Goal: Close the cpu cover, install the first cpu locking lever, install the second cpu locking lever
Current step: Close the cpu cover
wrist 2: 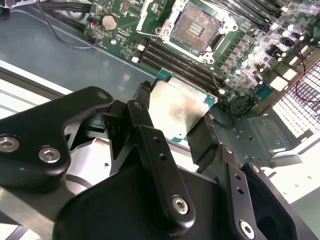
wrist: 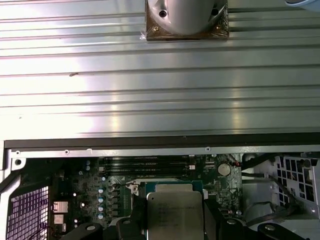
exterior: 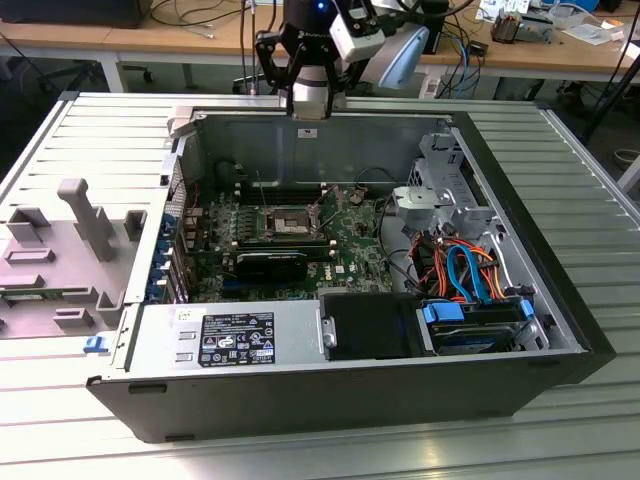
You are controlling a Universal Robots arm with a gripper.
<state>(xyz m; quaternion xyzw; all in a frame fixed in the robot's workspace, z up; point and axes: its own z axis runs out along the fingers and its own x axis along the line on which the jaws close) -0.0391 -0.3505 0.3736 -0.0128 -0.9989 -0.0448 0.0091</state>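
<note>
"Cpu cover (wrist 2: pixel 171 22), position?" asks the first observer.

"On the green board (exterior: pixel 350 250), inside the open computer case (exterior: pixel 350 400) lying on the ribbed metal desk (exterior: pixel 570 150)," answers the second. "Silvery frame around the socket (wrist 2: pixel 200 27). The contacts are bare. Cannot tell whether the cpu cover lies flat or stands tilted. A thin wire lever (wrist 2: pixel 149 34) runs out from one corner of the frame."

"Claw?"

"Claw (exterior: pixel 310 105) hangs over the far wall of the case in the exterior view, up off the board. It is clamped on a processor chip (wrist 2: pixel 180 107), with a black finger (wrist 2: pixel 144 100) against each of two opposite edges. The chip's metal face is turned to the cameras in both wrist views, with a green rim showing at the edges."

"Chip against the socket?"

"Apart from it. In the second wrist view the socket sits beyond the chip, with rows of dark memory slots (wrist 2: pixel 175 57) between them."

"Other landmarks?"

"A black oblong block (exterior: pixel 272 265) on the board just nearer than the socket. A grey labelled power-supply box (exterior: pixel 230 338) along the near wall. Orange and blue cables (exterior: pixel 465 268) toward the exterior view's right. A coin cell (wrist 2: pixel 109 21) on the board near the socket."
</note>
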